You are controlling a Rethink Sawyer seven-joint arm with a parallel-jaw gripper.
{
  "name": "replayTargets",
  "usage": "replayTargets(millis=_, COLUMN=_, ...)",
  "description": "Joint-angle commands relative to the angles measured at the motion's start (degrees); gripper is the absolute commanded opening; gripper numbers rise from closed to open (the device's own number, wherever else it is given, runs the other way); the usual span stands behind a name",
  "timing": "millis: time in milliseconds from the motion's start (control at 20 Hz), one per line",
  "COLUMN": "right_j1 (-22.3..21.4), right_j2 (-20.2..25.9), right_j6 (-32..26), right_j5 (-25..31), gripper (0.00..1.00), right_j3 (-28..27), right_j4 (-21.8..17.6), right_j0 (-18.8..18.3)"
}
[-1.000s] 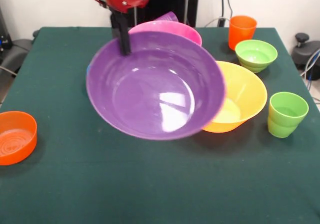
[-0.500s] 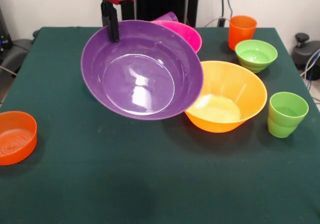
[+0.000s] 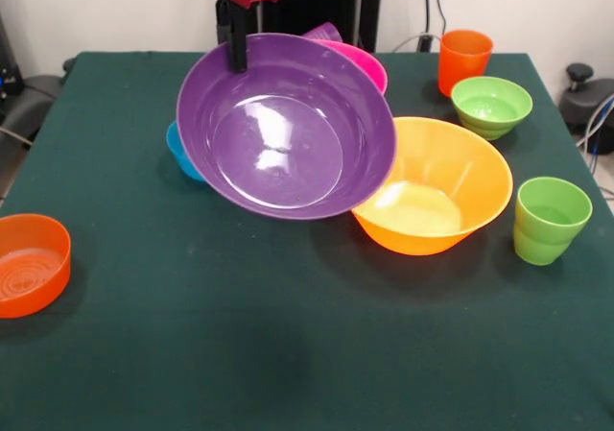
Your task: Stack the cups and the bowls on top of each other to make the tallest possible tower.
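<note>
The wide purple bowl (image 3: 288, 129) hangs tilted above the table, its open side facing the camera. My gripper (image 3: 236, 59) is shut on its upper left rim. Behind it the pink bowl (image 3: 366, 61) and a purple cup (image 3: 324, 32) peek out. A blue bowl (image 3: 178, 149) shows at its left edge. The large yellow-orange bowl (image 3: 446, 196) stands just right of it, partly overlapped by the purple rim. Further right are an orange cup (image 3: 464, 59), a green bowl (image 3: 491, 105) and a green cup (image 3: 550, 218). A small orange bowl (image 3: 31, 262) sits far left.
The dark green table (image 3: 288, 354) ends at a near edge below the picture. Grey equipment and cables (image 3: 590, 95) lie off the right side.
The purple bowl in my gripper has sunk slightly and moved back from the table's middle, then shifted slightly right. The blue bowl now shows at its left.
</note>
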Motion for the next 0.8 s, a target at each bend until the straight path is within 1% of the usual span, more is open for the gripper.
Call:
replayTargets(millis=50, right_j1=-1.62, right_j2=-1.56, right_j6=19.06, right_j5=-6.0, gripper=0.0, right_j3=6.56, right_j4=-1.54, right_j0=0.13)
replayTargets(millis=200, right_j1=-2.1, right_j2=-0.45, right_j6=20.38, right_j5=-7.2, gripper=0.0, right_j3=6.94, right_j4=-0.58, right_j0=-0.89)
replayTargets(millis=250, right_j1=-2.29, right_j2=-0.06, right_j6=21.66, right_j5=-8.45, gripper=0.0, right_j3=7.41, right_j4=-0.33, right_j0=-1.19)
replayTargets(millis=400, right_j1=-2.2, right_j2=0.12, right_j6=24.43, right_j5=-11.53, gripper=0.0, right_j3=8.32, right_j4=-0.97, right_j0=-1.36)
replayTargets(millis=550, right_j1=-2.07, right_j2=-0.49, right_j6=29.59, right_j5=-16.92, gripper=0.0, right_j3=10.09, right_j4=-2.75, right_j0=-0.92)
replayTargets(millis=650, right_j1=-2.11, right_j2=-0.85, right_j6=31.81, right_j5=-19.39, gripper=0.0, right_j3=10.79, right_j4=-3.46, right_j0=-0.71)
replayTargets(millis=800, right_j1=-2.32, right_j2=-1.37, right_j6=33.18, right_j5=-20.81, gripper=0.0, right_j3=11.15, right_j4=-3.95, right_j0=-0.3)
